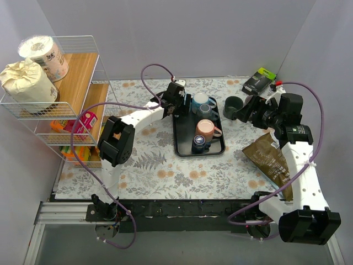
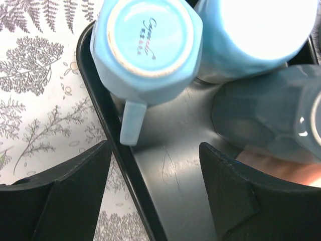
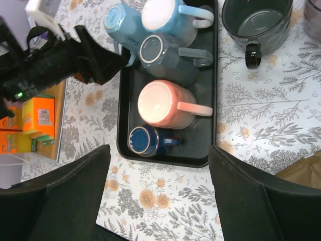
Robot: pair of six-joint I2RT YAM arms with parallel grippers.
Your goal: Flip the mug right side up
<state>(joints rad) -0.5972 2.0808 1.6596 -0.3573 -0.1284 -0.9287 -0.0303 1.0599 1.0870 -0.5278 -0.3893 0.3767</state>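
Observation:
A black tray (image 1: 182, 144) holds several mugs, all bottom up. At its far left corner stands a light blue mug (image 2: 145, 45), base up, with its handle (image 2: 131, 123) pointing toward my left gripper (image 2: 155, 150). That gripper is open, its fingers straddle the tray's left rim (image 2: 118, 150), and nothing is between them. The handle is just ahead of the fingertips. A dark grey mug (image 3: 258, 22) stands upright on the table to the right of the tray. My right gripper (image 1: 248, 110) hovers beside it, open and empty.
The tray also carries a white-bottomed blue mug (image 3: 165, 17), a grey-blue mug (image 3: 160, 55), a pink mug (image 3: 163, 105) and a navy mug (image 3: 145, 140). A wire shelf (image 1: 83, 110) with paper rolls stands at left. A black box (image 1: 258, 81) and a brown bag (image 1: 270, 157) lie at right.

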